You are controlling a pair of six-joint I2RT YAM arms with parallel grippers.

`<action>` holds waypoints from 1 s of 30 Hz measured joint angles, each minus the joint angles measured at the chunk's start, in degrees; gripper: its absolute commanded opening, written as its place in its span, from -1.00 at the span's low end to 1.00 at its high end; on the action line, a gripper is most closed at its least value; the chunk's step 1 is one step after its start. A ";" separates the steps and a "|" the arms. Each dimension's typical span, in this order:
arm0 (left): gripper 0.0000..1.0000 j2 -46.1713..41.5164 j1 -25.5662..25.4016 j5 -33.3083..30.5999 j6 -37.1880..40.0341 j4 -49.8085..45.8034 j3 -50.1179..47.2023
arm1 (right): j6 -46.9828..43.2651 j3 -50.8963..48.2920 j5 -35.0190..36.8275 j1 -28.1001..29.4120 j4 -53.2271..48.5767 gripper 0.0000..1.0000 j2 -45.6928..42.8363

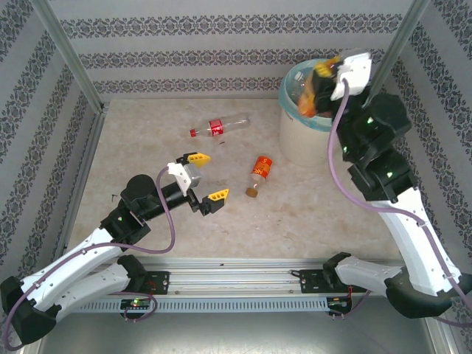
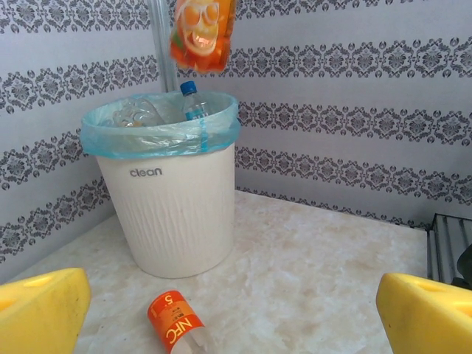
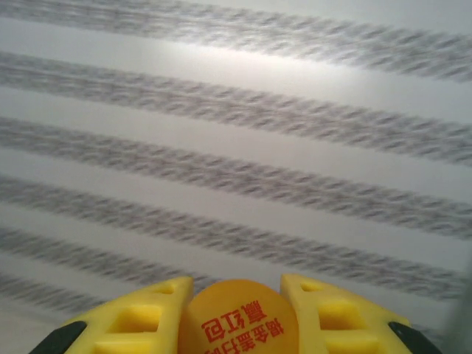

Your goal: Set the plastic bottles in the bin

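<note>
Orange-labelled bottle hangs over the bin at one o'clock, clamped in the right gripper; left gripper gapes at nine. Left wrist: a blue-capped bottle pokes past the rim. Right wrist: fingers pinch the bottle. Released, it may strike that bottle and bounce out.

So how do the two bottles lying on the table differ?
The red bottle is longer; the orange bottle is short. The red bottle has a red cap, the orange bottle a brownish one. The red bottle lies farther back, nearly crosswise; the orange bottle lies nearer, cap pointing forward. Both lie on their sides on the table, outside the bin.
</note>
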 measured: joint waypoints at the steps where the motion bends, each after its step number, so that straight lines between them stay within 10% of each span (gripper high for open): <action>1: 1.00 0.00 0.00 -0.11 0.00 0.00 0.00 | -0.79 1.14 0.98 -1.70 0.11 -1.00 0.92; 11: 1.00 -0.90 0.00 -0.87 -0.42 -0.22 0.00 | -3.02 -0.26 2.25 -16.63 3.37 -1.00 12.50; 30: 1.00 -2.23 0.00 -3.23 -1.16 -1.77 0.00 | 2.12 -10.99 -3.98 -24.35 9.97 -1.00 19.02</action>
